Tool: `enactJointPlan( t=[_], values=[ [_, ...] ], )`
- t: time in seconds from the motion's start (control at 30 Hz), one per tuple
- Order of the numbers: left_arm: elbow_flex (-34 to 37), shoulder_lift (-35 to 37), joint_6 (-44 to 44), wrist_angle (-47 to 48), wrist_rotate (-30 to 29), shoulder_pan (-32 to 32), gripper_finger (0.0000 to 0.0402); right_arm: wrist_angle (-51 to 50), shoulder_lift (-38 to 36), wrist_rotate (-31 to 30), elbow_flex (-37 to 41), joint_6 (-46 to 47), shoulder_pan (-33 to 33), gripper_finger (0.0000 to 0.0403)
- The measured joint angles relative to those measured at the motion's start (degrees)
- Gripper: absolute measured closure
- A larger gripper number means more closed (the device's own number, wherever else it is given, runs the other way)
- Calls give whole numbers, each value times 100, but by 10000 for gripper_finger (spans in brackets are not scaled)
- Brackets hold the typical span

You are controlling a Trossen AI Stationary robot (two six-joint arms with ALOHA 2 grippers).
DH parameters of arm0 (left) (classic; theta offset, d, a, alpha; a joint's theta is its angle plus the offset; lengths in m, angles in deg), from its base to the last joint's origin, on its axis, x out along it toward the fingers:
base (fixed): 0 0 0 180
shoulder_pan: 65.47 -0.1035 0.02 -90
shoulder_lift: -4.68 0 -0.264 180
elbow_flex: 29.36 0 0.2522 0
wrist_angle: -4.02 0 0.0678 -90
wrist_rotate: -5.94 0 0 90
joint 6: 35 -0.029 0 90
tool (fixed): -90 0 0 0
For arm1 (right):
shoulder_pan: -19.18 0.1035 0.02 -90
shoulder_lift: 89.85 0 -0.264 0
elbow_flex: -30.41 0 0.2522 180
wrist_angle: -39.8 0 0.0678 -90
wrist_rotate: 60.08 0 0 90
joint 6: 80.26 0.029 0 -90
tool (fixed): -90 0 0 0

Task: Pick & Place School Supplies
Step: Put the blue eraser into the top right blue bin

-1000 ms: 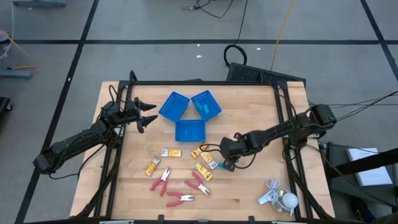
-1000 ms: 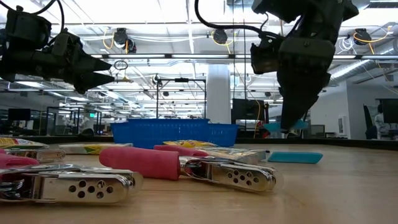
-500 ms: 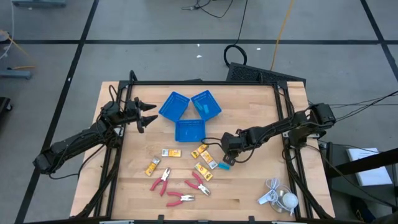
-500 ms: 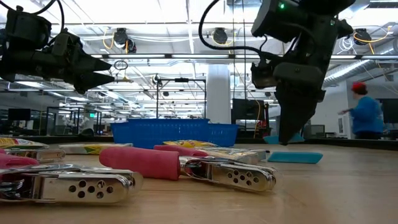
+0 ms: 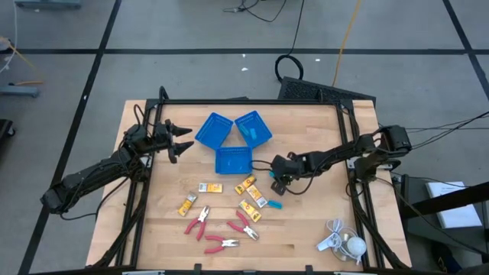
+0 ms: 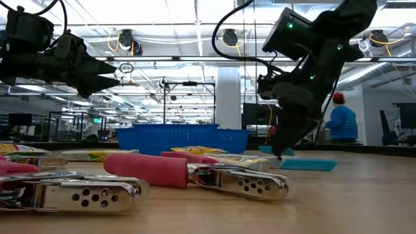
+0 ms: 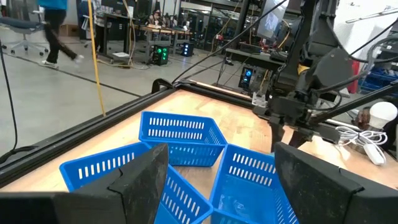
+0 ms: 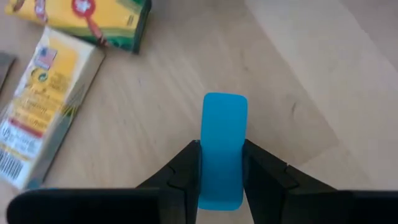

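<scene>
Light-blue plastic sits pinched in my right claw (image 8: pixel 221 163): one oblong piece (image 8: pixel 222 149) held lengthwise between the two fingers, clear of the wooden bench (image 5: pixel 306 229) near its middle, just beside the front blue tray (image 5: pixel 234 160). Beside the claw lie two yellow-orange packets (image 8: pixel 46 112). A second light-blue piece (image 5: pixel 274 204) lies flat on the bench just beside that cluster, near my claw but not touching it. Farther out, more packets (image 5: pixel 209 188) are scattered across the middle, and three red-handled pliers (image 5: pixel 222 244) lie toward the front edge. One light-blue piece (image 5: pixel 251 131) already rests in the back right tray (image 5: pixel 263 130); I cannot tell whether the other trays hold anything. My left claw (image 5: pixel 182 141) hovers spread and empty beside the trays at the left. By my reckoning the sorting is barely begun: one piece binned, one in hand, every packet and plier yet to go.
</scene>
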Motion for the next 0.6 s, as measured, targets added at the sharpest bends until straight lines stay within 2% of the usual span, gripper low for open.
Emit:
enactJointPlan(
  t=[0.37,0.6],
  values=[
    [0,0,2,0,0,0,108,1793,0,-76,604,-136,-162,312],
    [0,1,0,0,-1,0,107,2115,0,-157,753,-222,-231,312]
  ],
)
